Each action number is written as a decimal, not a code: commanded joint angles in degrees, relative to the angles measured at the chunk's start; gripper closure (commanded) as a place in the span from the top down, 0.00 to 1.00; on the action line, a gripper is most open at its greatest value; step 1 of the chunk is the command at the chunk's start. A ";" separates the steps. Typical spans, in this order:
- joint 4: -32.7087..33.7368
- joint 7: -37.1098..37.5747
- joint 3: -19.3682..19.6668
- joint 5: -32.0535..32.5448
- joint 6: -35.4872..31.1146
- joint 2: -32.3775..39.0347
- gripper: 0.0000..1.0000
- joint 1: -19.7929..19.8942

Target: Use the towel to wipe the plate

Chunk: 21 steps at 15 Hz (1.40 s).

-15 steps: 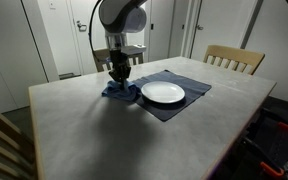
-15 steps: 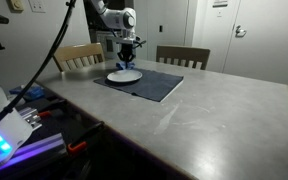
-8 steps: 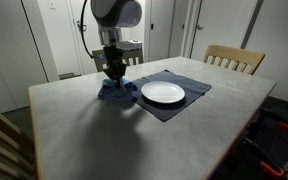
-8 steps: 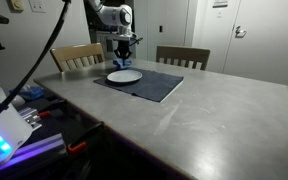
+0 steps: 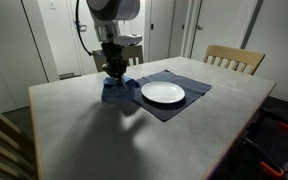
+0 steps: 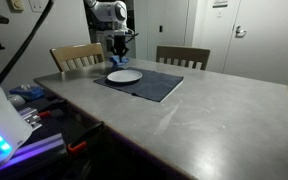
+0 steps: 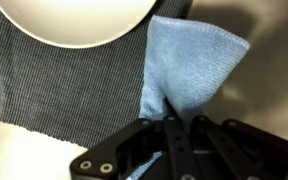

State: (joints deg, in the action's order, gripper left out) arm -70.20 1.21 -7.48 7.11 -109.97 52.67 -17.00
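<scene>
Pinching the blue towel [image 7: 192, 62] is the gripper [image 7: 171, 126], fingers squeezed together on a bunched fold with no gap showing between them. The cloth hangs from that pinch just beside the white plate [image 7: 72, 18], off its rim and not on it. Under the plate there's a dark placemat [image 7: 54, 90]. Can't tell whether the towel's lower end touches the mat beside the plate.
</scene>
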 commanded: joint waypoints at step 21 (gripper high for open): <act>-65.88 2.19 6.11 4.50 -49.11 -36.73 0.02 4.50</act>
State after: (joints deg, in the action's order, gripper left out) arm -129.10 5.32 0.10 11.18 -158.09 20.49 -14.00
